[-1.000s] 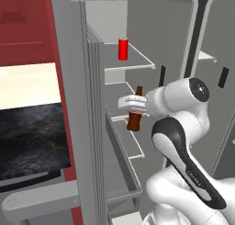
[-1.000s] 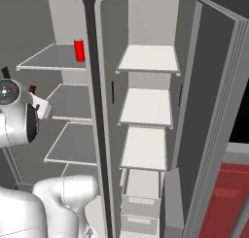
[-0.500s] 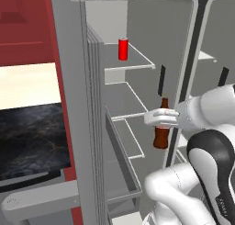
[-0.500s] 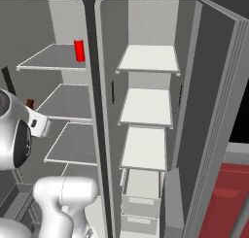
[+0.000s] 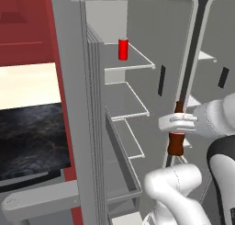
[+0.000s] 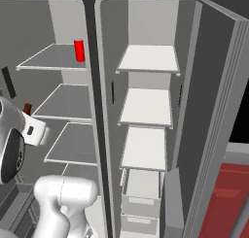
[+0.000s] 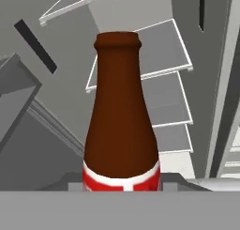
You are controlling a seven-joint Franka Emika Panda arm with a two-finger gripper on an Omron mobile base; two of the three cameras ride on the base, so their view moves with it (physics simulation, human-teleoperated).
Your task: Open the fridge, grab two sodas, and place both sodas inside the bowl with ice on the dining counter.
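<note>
The brown bottle (image 5: 176,136) is pinched upright between the jaws of the gripper (image 5: 178,124), clear of the fridge (image 5: 137,91) shelves.

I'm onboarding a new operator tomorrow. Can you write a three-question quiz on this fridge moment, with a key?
1. True or false: the red can is still on the fridge's top left shelf.
2. What is the gripper holding? A) the red can B) the brown bottle C) a door handle
3. Fill in: both fridge doors are ___.

Key:
1. True; it stands upright on that shelf.
2. B; the gripper is shut on the brown bottle, which is upright, outside the shelves.
3. Open.
</note>
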